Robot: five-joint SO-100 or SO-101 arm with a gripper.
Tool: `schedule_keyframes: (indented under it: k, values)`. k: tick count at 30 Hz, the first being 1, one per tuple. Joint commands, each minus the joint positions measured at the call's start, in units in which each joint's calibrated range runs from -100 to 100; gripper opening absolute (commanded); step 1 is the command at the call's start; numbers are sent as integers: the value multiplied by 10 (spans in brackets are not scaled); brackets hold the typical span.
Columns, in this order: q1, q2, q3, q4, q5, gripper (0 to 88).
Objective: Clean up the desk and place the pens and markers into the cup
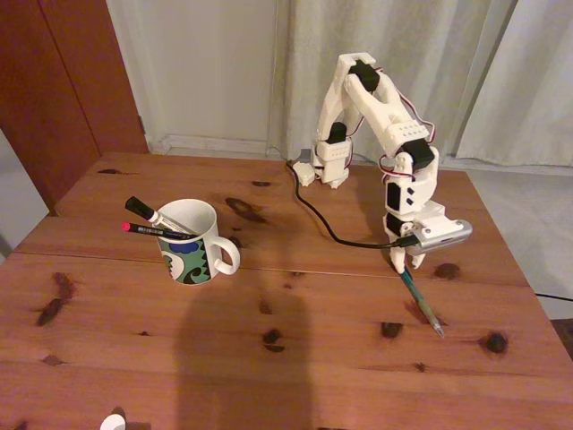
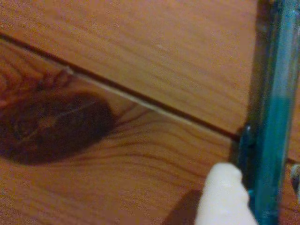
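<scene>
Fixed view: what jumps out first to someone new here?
The white arm at the desk's far right, bent down so its gripper is at the upper end of a teal pen that slants down to the wood; whether the jaws have closed on it is unclear. Next, the patterned white cup at left, with a black-capped marker and a red-tipped black pen already leaning out of it.

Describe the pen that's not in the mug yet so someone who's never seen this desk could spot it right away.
On the desk, look to the right side of the fixed view, at the foot of the white arm. Beneath its gripper lies the teal-green pen, angled across the seam. The other two sticks, the black-capped white marker and the red-tipped black pen, stand in the mug.
</scene>
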Motion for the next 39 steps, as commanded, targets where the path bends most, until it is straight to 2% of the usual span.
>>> schedule_keyframes:
  k: [1, 29, 33, 39]
  values:
    - [11, -5, -3, -10, 3, 110]
    - [16, 16, 6, -11, 4, 106]
    - [16, 14, 6, -11, 4, 4]
    - [17, 11, 7, -11, 3, 9]
